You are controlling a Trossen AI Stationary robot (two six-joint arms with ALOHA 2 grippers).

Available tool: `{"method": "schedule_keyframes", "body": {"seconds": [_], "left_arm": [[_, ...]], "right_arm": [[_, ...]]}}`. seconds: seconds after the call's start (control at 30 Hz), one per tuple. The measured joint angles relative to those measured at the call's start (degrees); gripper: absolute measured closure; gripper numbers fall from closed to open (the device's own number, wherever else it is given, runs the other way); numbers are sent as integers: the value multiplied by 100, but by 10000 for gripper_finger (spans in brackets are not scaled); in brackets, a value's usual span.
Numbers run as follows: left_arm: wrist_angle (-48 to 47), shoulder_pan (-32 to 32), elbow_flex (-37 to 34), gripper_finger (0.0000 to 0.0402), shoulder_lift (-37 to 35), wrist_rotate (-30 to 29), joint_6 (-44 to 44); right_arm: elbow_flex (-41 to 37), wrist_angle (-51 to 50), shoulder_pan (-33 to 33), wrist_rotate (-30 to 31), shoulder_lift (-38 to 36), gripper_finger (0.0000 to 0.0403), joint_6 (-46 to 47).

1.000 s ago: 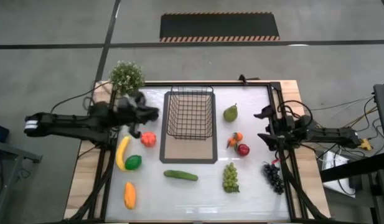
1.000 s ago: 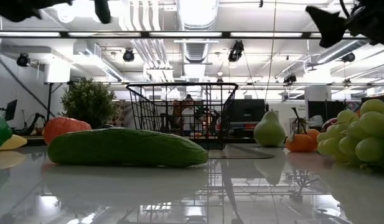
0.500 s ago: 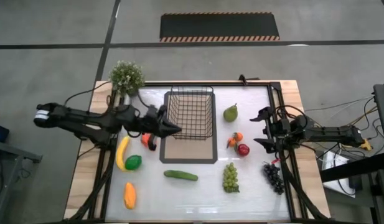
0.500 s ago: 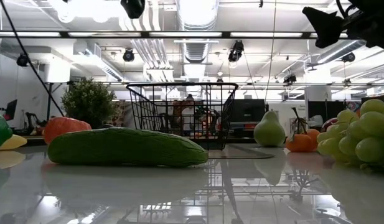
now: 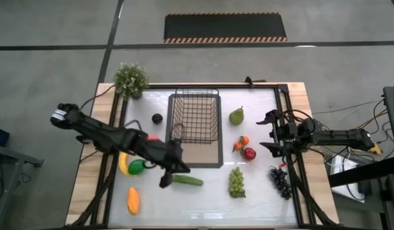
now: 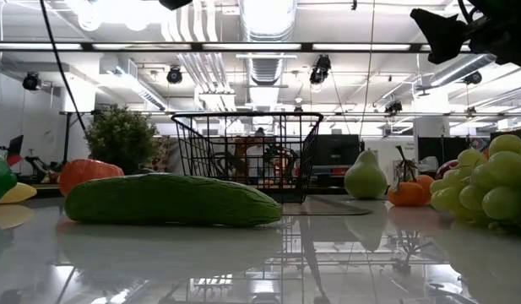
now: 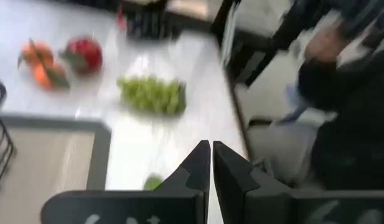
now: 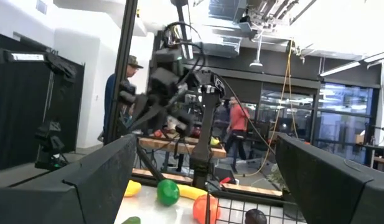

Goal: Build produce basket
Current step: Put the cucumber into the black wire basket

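Observation:
The black wire basket (image 5: 195, 116) stands on the far end of a dark-bordered mat (image 5: 193, 152). Produce lies around it: cucumber (image 5: 186, 180), banana (image 5: 124, 161), lime (image 5: 136, 167), pear (image 5: 236, 116), orange pieces (image 5: 241, 143), apple (image 5: 250, 153), green grapes (image 5: 236, 181), dark grapes (image 5: 281, 182). The tomato (image 5: 152, 136) is mostly hidden under my left arm. My left gripper (image 5: 182, 167) hovers shut above the mat's near left corner, just beyond the cucumber; its wrist view shows the shut fingers (image 7: 210, 163) with nothing between them. My right gripper (image 5: 270, 131) waits open at the table's right edge.
A potted plant (image 5: 130, 79) stands at the far left corner. A small dark ball (image 5: 157, 118) lies left of the basket, and an orange vegetable (image 5: 133, 200) lies near the front left. People stand in the room beyond the table (image 8: 126, 99).
My left arm has swung from beside the plant toward the table's middle and near edge. It passed over the tomato and now reaches out above the cucumber's left end. Its gripper stayed shut and tipped more level. The dark ball left of the basket has come into view.

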Motion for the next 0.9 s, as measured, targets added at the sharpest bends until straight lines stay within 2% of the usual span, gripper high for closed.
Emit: {"method": "schedule_keyframes", "body": {"seconds": [0.33,0.57,0.73,0.9], "left_arm": [[-2047,-123,931,400,1488,-64,236],[-2282,-131,1240,400,2218,-171,986],[-2314,-128,1226,400,2283,-173,1062],[-2774,-125,1281,400,2102,-332,999]], "right_arm": [[0,-1,0,-2,2,35,310],[0,-1,0,-2,-1,35,703],[0,-1,0,-2,0,35,975],[0,-4,0,-2,0,35,1172]]}}
